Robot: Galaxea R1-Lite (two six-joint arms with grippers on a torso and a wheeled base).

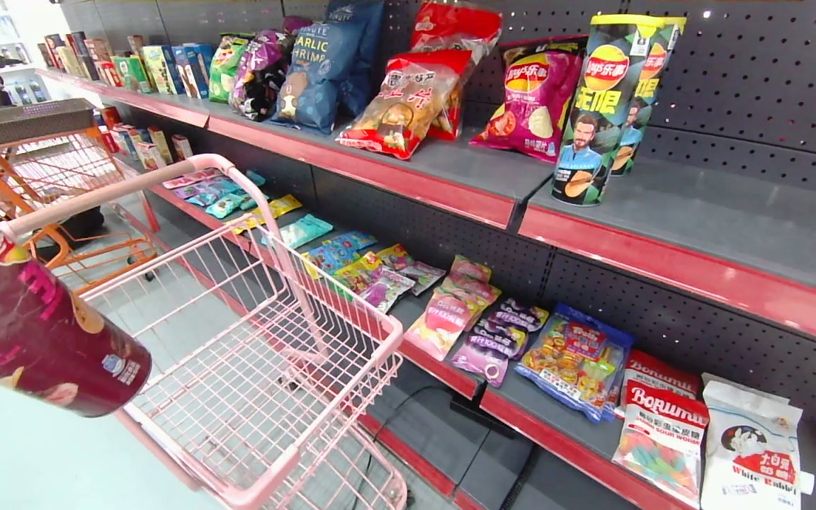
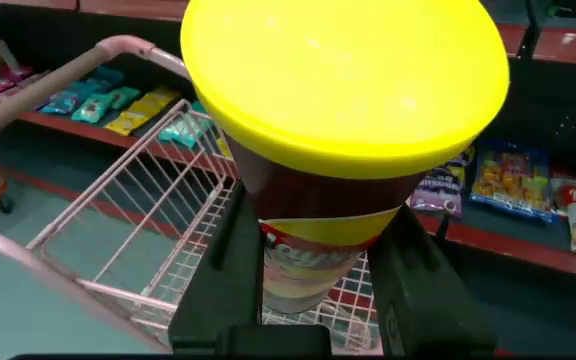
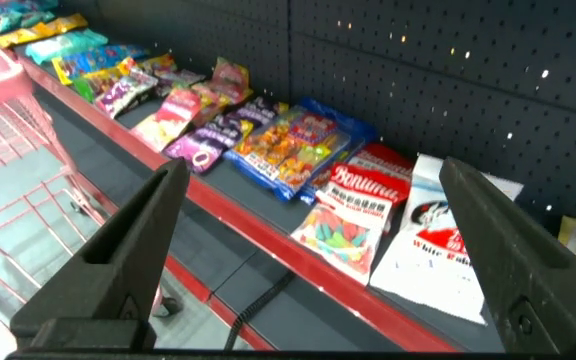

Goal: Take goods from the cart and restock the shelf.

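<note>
Lower left of the head view: the chip can (image 1: pixel 40 326), dark red w/ a yellow lid (image 2: pixel 343 70), is up in the air next to the pink cart (image 1: pixel 341 294), tipped on its side. The left gripper (image 2: pixel 323 275) has it. Its black fingers (image 2: pixel 223 270) press the two sides of the tube part, not the lid. The can is prob. light & stiff, like a card tube, but smooth, so it could slip. Squeeze too hard & it may dent, and the chips inside break easy. Best hold is round the middle of the tube; the lid may pop off. Upper right, tall green cans (image 1: pixel 596 113) stand on the top shelf (image 1: pixel 720 205), w/ bare room beside them. The right gripper (image 3: pixel 313 170) hangs near the candy bags (image 3: pixel 298 140), fingers wide apart, holding nothing.
</note>
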